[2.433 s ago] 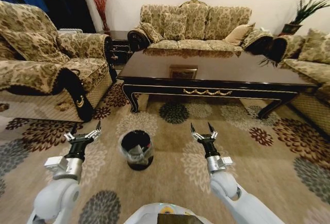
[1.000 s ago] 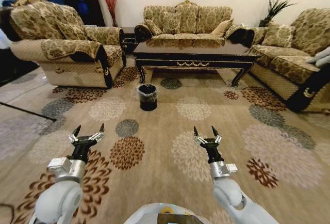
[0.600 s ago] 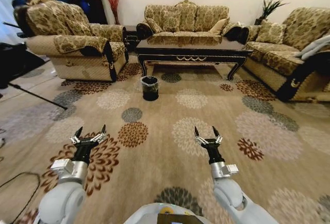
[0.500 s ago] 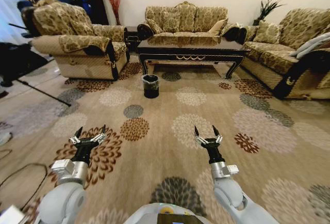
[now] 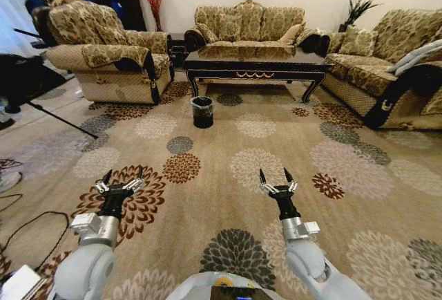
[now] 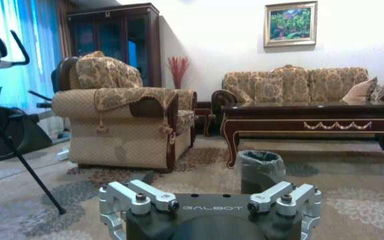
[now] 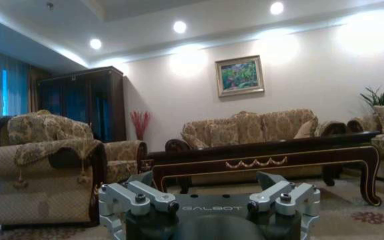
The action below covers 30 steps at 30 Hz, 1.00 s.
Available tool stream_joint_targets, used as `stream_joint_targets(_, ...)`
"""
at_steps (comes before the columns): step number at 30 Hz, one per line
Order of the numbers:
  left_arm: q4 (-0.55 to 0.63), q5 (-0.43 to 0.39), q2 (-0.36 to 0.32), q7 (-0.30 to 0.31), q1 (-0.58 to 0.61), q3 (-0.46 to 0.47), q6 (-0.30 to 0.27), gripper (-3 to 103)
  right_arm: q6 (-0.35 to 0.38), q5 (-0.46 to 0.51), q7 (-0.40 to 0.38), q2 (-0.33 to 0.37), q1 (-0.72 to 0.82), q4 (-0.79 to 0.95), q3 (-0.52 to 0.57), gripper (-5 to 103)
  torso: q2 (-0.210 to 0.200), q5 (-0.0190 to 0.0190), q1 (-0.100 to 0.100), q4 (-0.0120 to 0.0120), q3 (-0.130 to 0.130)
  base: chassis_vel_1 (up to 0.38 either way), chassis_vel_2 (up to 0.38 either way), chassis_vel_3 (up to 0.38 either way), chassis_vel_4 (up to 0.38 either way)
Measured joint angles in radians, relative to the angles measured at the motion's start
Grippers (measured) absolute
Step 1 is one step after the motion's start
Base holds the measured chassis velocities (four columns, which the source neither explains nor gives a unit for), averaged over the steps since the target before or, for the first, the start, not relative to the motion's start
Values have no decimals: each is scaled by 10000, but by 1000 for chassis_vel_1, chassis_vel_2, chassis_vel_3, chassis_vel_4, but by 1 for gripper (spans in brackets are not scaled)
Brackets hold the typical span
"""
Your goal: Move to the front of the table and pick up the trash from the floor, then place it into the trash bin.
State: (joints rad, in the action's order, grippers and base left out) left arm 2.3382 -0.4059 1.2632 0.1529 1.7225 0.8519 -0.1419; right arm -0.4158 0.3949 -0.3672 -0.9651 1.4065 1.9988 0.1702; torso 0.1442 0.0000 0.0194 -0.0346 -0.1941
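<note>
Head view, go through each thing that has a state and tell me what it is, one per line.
Left gripper: open, empty, held above the carpet.
Right gripper: open, empty, held above the carpet.
Trash bin: upright on the carpet, open-topped, lined with clear plastic, standing in front of the table.
Table: standing across the room, far from both grippers.
Carpet: no litter visible on it.

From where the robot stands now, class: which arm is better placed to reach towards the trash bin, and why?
Probably the left. The trash bin stands far ahead, before the table and left of centre. Both grippers are open and empty, the left gripper on the bin's side, the right gripper farther across.
</note>
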Motion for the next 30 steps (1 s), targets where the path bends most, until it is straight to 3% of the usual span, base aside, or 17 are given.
stream_joint_targets(7,-115,-1,-20,-4,-98,-60,6,100,4,4,-2,1,-69,-135,-28,100,0,-1,0,-1,0,-65,23,68,-12)
stream_joint_targets(17,-205,33,12,-23,-157,-135,30,100,-176,6,127,-36,-209,-243,-202,100,-1,3,6,2,-5,-237,20,228,-22)
stream_joint_targets(30,-241,124,36,-25,-126,-162,73,100,-117,-15,132,-39,-250,-295,-290,100,1,0,-2,-1,0,24,-2,-20,6)
